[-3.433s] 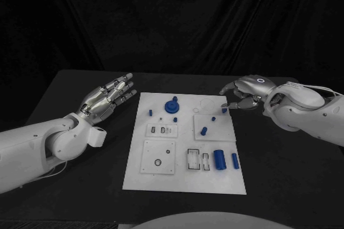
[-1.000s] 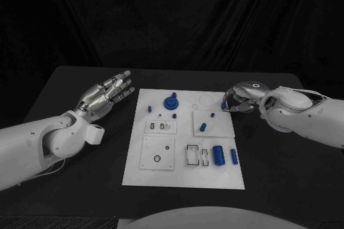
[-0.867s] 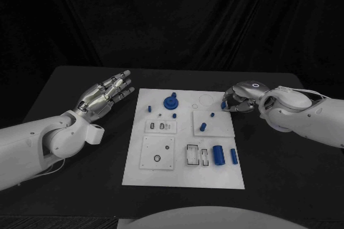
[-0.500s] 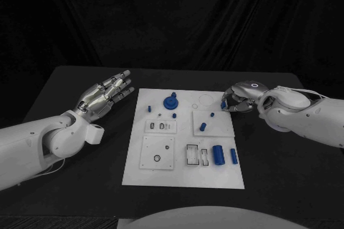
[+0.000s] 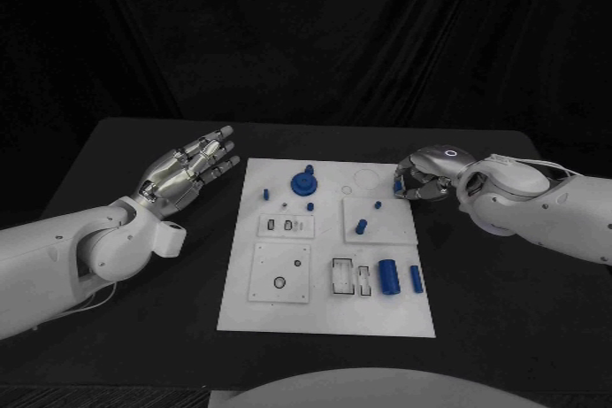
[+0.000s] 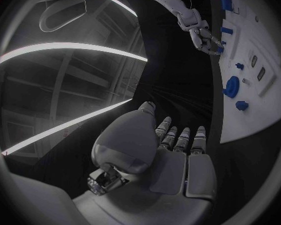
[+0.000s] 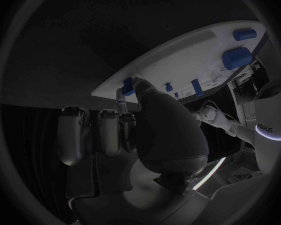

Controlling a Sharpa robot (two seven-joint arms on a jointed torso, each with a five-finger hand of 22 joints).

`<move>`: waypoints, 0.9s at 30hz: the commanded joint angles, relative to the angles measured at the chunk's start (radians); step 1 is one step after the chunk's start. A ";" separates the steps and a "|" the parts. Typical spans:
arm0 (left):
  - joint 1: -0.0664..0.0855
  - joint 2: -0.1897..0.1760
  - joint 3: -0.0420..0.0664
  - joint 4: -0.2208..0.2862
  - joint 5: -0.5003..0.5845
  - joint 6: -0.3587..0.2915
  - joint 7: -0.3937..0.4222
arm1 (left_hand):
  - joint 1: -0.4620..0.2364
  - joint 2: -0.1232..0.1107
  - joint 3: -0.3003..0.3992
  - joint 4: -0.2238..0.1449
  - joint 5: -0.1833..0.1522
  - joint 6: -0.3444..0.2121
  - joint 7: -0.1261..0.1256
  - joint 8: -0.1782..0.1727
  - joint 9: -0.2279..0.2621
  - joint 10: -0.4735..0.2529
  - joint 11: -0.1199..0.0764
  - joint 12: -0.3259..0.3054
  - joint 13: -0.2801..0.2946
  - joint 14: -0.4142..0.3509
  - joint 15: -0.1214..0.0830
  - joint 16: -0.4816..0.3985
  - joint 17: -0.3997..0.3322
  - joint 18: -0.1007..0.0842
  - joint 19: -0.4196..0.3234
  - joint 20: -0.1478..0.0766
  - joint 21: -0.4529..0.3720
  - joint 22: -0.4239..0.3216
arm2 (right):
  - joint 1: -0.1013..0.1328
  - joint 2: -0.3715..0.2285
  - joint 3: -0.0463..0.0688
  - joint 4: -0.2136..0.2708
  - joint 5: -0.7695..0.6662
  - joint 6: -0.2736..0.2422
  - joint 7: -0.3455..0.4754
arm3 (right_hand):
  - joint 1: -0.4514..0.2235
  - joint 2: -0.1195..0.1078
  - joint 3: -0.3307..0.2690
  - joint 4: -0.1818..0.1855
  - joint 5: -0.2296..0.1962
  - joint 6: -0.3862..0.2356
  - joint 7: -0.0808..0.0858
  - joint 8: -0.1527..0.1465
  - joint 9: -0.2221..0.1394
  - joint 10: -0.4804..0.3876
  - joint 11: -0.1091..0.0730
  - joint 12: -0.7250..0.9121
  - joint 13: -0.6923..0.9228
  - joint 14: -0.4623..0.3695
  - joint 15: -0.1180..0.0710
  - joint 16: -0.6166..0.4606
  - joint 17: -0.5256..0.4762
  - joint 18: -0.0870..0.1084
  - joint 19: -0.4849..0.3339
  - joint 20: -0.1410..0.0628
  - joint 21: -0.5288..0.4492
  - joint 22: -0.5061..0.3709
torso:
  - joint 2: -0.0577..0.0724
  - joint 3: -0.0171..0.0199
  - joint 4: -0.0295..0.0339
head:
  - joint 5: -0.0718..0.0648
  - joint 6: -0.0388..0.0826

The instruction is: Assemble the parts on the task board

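Observation:
The white task board point(image 5: 325, 275) lies in the middle of the black table. My right hand point(image 5: 427, 173) hovers with curled fingers over the board's far right edge, pinching a small blue peg point(image 5: 399, 187) between thumb and a finger; the right wrist view shows the peg point(image 7: 128, 86) at the board's rim point(image 7: 178, 65). My left hand point(image 5: 189, 171) floats flat and open, fingers spread, left of the board, holding nothing. On the board sit a large blue knob point(image 5: 305, 184), small pegs point(image 5: 361, 226) and two blue cylinders point(image 5: 389, 280).
Raised white plates with slots and holes point(image 5: 282, 275) cover the board's near half. Bare black table surrounds the board on all sides, with a dark curtain behind. In the left wrist view my left hand point(image 6: 172, 150) faces the board point(image 6: 253, 65) and the right hand point(image 6: 206, 37).
The right hand has edged slightly inward at the board's far right edge, still pinching the peg. The left hand has stayed where it was, open.

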 commanded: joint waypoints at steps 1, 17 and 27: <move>-0.001 0.002 0.001 0.001 0.000 0.015 0.007 | 0.008 0.002 0.006 0.001 0.003 0.001 -0.001 0.005 0.001 -0.001 0.007 0.003 0.000 0.000 0.004 -0.004 -0.001 -0.011 -0.001 0.004 -0.002 0.000 | -0.003 0.000 0.000 -0.002 -0.002 0.004 -0.015 | 0.007 0.006 0.003 -0.012 0.030 0.004 -0.010 0.028 0.022 0.106 -0.007 0.002 0.263 0.075 -0.007 -0.001 0.119 -0.014 0.048 -0.007 -0.004 0.220 | 0.000 0.0004 0.0006 | 0.000 0.001; -0.003 0.003 0.001 -0.001 0.000 0.020 0.004 | 0.008 0.001 0.008 0.002 0.003 0.002 -0.001 0.005 0.001 -0.001 0.008 0.003 0.000 0.000 0.005 -0.004 -0.001 -0.012 -0.001 0.004 -0.002 0.000 | -0.003 -0.007 0.001 0.020 -0.002 -0.059 -0.001 | 0.010 0.022 0.017 -0.034 0.062 0.015 -0.022 0.101 0.077 0.106 -0.016 0.002 0.263 0.074 -0.015 -0.004 0.112 -0.013 0.046 -0.014 -0.009 0.219 | 0.000 0.0005 -0.0002 | 0.007 -0.001; -0.003 0.002 0.001 -0.001 0.000 0.015 0.003 | 0.008 0.001 0.009 0.002 0.003 0.002 0.000 0.005 0.001 -0.001 0.008 0.003 0.000 0.000 0.005 -0.004 -0.001 -0.012 -0.001 0.004 -0.002 0.000 | 0.063 -0.029 0.001 0.173 -0.002 -0.137 -0.007 | 0.010 0.019 0.018 -0.037 0.066 0.017 -0.020 0.106 0.081 0.106 -0.016 0.002 0.263 0.073 -0.015 -0.008 0.105 -0.012 0.044 -0.014 -0.013 0.217 | 0.000 0.0006 -0.0010 | 0.008 -0.008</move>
